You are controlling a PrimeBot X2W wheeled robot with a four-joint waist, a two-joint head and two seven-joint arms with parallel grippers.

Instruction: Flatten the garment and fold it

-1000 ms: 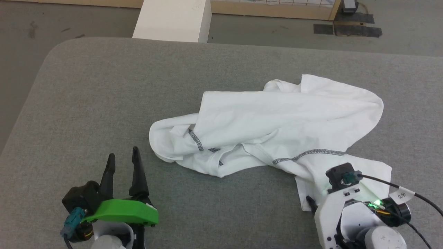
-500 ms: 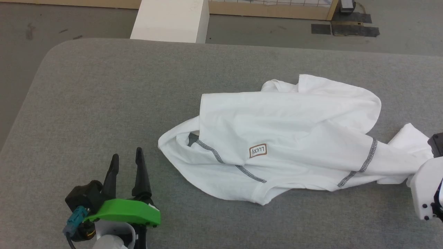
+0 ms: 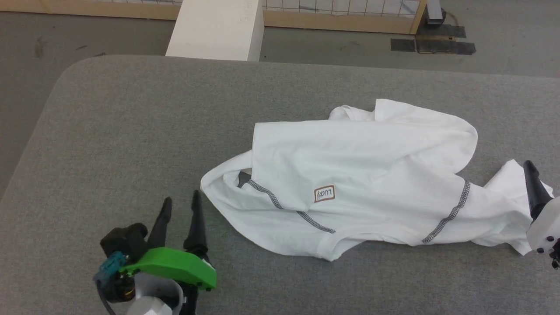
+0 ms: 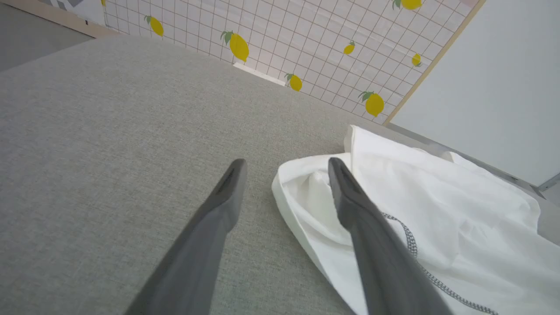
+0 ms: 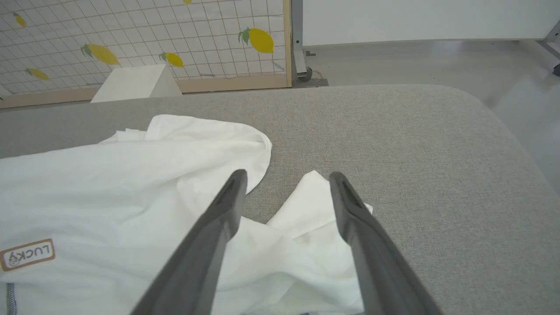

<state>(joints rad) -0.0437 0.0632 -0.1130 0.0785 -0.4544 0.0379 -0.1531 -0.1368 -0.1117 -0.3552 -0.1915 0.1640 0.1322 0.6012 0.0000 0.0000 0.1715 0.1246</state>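
Observation:
The garment (image 3: 358, 166), a white shirt with dark stitched seams and a brown "LUCKY" patch (image 3: 324, 194), lies crumpled across the right half of the grey padded table (image 3: 131, 131). My left gripper (image 3: 181, 197) is open just left of the garment's near-left edge. In the left wrist view, the left gripper (image 4: 286, 162) has its right finger (image 4: 350, 197) over the rolled hem of the garment (image 4: 437, 197). My right gripper (image 3: 536, 188) is at the frame's right edge over the sleeve end. In the right wrist view the right gripper (image 5: 288, 175) is open above that white sleeve end (image 5: 306, 210), holding nothing.
A rigid white box (image 3: 216, 28) stands on the floor beyond the table's far edge. A wood-framed grid panel with lemon prints (image 3: 341, 8) runs behind it. Black tape patches (image 3: 431, 41) mark the floor. The table's rounded far-right corner (image 5: 481, 100) is well beyond the right gripper.
The right gripper pulled the sleeve end rightward, spreading the garment and turning up the logo patch, then opened and let go. The left gripper edged closer to the garment's left edge.

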